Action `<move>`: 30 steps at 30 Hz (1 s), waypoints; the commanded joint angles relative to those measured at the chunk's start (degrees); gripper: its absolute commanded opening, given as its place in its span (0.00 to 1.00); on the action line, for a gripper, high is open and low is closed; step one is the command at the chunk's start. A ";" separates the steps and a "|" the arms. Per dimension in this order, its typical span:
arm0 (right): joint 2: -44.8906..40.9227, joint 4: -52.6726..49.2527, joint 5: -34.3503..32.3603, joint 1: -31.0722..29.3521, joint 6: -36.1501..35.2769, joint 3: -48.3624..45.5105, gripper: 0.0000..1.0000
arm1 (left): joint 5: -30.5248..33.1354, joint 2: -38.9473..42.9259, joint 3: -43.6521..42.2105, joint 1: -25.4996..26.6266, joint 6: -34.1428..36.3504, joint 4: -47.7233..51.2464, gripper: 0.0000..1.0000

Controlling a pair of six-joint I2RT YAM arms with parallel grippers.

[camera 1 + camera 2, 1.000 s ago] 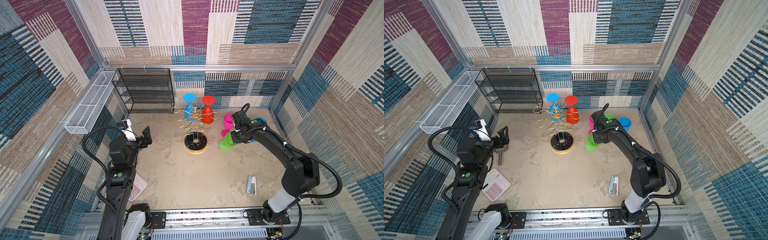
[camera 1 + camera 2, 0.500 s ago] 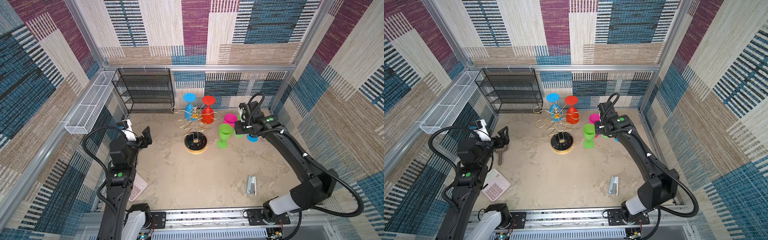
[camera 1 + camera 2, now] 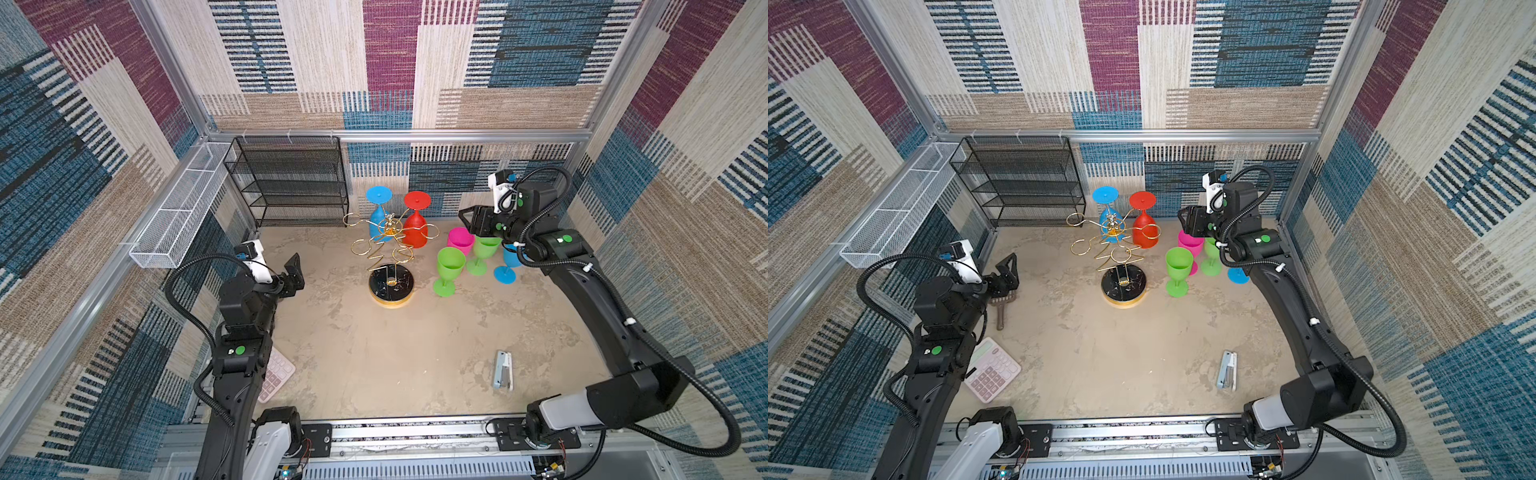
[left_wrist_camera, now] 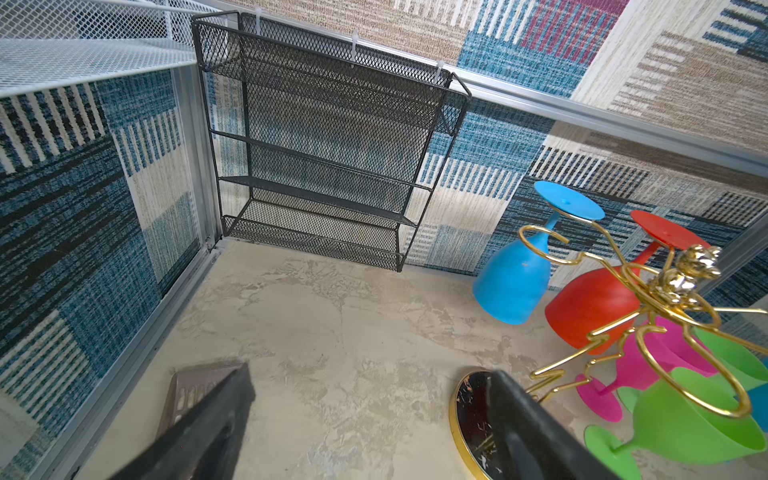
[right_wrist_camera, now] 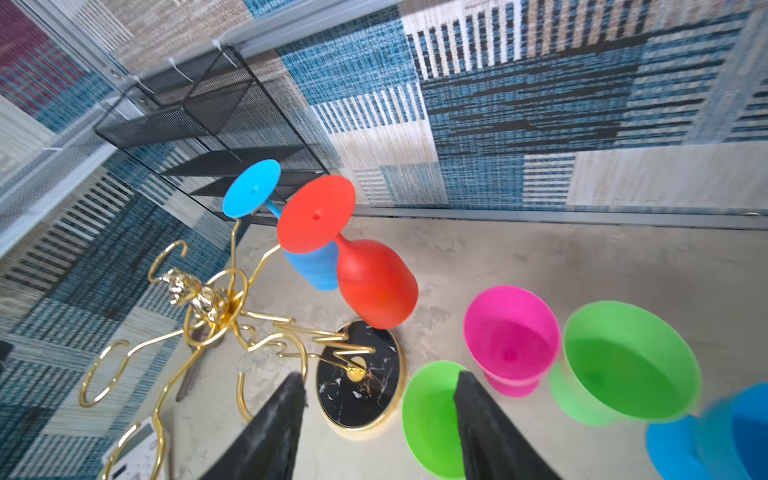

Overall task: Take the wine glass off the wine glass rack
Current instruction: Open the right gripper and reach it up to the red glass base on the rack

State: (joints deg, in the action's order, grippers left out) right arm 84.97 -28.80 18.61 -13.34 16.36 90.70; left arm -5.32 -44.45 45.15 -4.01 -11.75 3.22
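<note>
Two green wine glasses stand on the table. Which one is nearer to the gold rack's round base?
The front green glass, right beside the base; the other green glass stands farther back, next to the pink glass.

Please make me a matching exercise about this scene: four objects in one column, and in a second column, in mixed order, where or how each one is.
Column 1
1. red glass
2. pink glass
3. stapler
4. calculator

Column 2
A. lies beside the left arm
B. hangs upside down on the rack
C. lies near the right arm's base
D. stands upright on the table

Pairs: 1-B, 2-D, 3-C, 4-A
</note>
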 commanded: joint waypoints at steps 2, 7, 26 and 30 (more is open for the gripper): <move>5.03 11.34 12.79 1.47 6.38 0.72 0.58 | -0.57 0.32 -0.06 -0.12 0.06 -1.07 0.90; 12.80 16.15 18.15 1.66 10.00 5.06 0.56 | -0.75 0.17 -0.06 -0.12 -0.20 -1.16 0.90; 27.62 20.54 27.29 1.05 16.31 15.73 0.44 | -0.80 0.50 -0.25 -0.10 0.06 -1.20 0.91; 28.06 20.71 27.71 0.56 16.55 16.09 0.38 | -0.90 0.47 -0.30 -0.11 0.08 -1.25 0.90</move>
State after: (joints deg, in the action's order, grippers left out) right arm 112.81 -10.11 44.62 -12.43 31.68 106.13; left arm -6.17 -44.10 44.95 -4.01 -11.77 3.20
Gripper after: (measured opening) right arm 0.385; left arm 0.904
